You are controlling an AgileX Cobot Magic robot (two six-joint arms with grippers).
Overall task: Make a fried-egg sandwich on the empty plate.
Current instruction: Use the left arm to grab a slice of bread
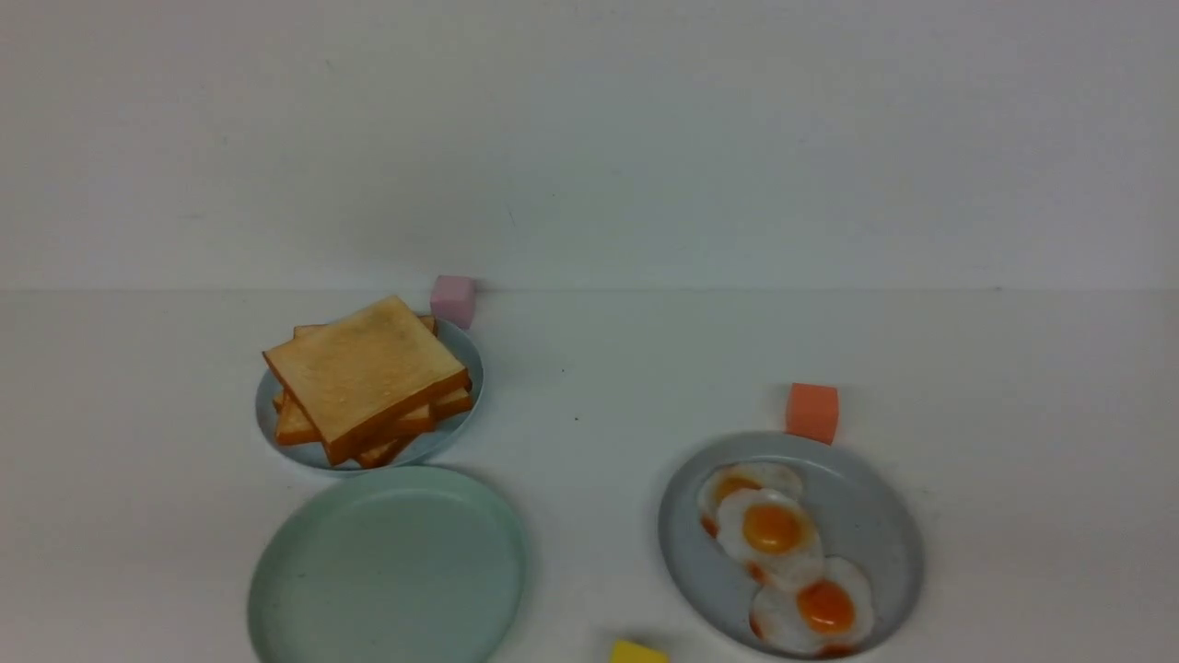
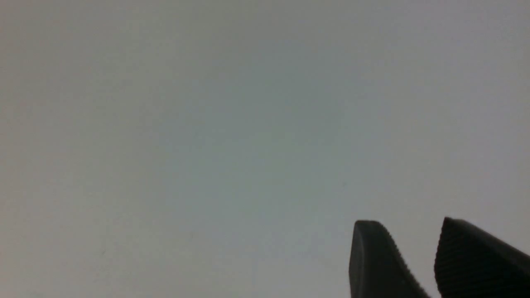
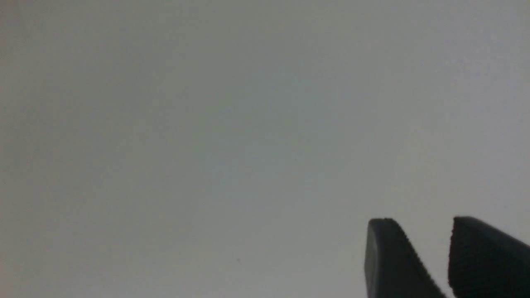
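1. We found the empty plate [image 1: 387,562] at the front view's lower left, with nothing on it.
2. The toast stack [image 1: 364,373] lay directly above it in frame, the fried eggs [image 1: 772,527] at lower right.
3. Left gripper [image 2: 408,225] and right gripper [image 3: 422,225] each showed fingers slightly apart, holding nothing; we judged the left arm nearer the toast.

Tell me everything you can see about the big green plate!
The mint-green plate is round, plain and pale, with a low rim and a smooth look. It is empty and lies flat on the white table, on the robot's left, its near edge cut off by the picture. Just behind it sits the light-blue plate of toast; whether their rims touch I cannot tell.
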